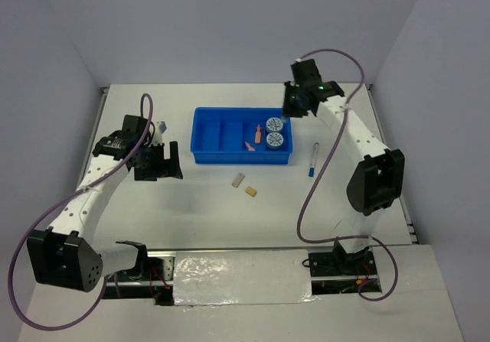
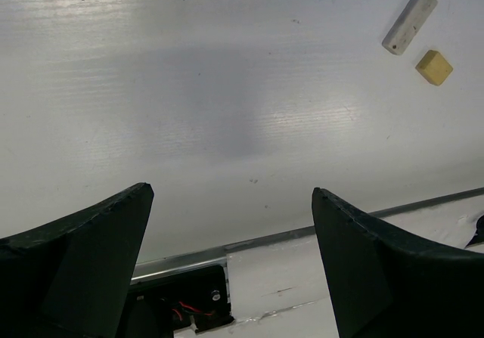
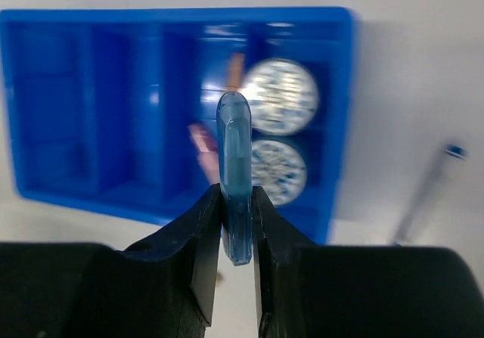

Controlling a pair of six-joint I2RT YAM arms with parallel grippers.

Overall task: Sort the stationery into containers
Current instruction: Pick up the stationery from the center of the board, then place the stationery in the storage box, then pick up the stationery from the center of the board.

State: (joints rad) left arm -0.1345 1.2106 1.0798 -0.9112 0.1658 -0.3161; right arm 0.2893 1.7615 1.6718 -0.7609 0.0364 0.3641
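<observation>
My right gripper (image 3: 237,194) is shut on a thin translucent blue piece (image 3: 234,141) that stands up between the jaws. It hangs over the blue tray (image 3: 76,88), near its right end (image 1: 207,131). Two round tape rolls (image 1: 274,124) (image 1: 276,138) lie in the rightmost compartment. A pink capsule (image 1: 249,147) and an orange one (image 1: 259,134) lie in the compartment beside it. The blue-white pen (image 1: 313,158) lies on the table right of the tray. A grey eraser (image 1: 238,179) and a tan one (image 1: 250,192) lie in front of it. My left gripper (image 1: 161,162) stands open to the tray's left, holding nothing.
The tray's two left compartments hold nothing. In the left wrist view the grey eraser (image 2: 409,22) and tan eraser (image 2: 434,66) lie far to the upper right, with the table's near metal edge (image 2: 265,240) below. White walls close in the table.
</observation>
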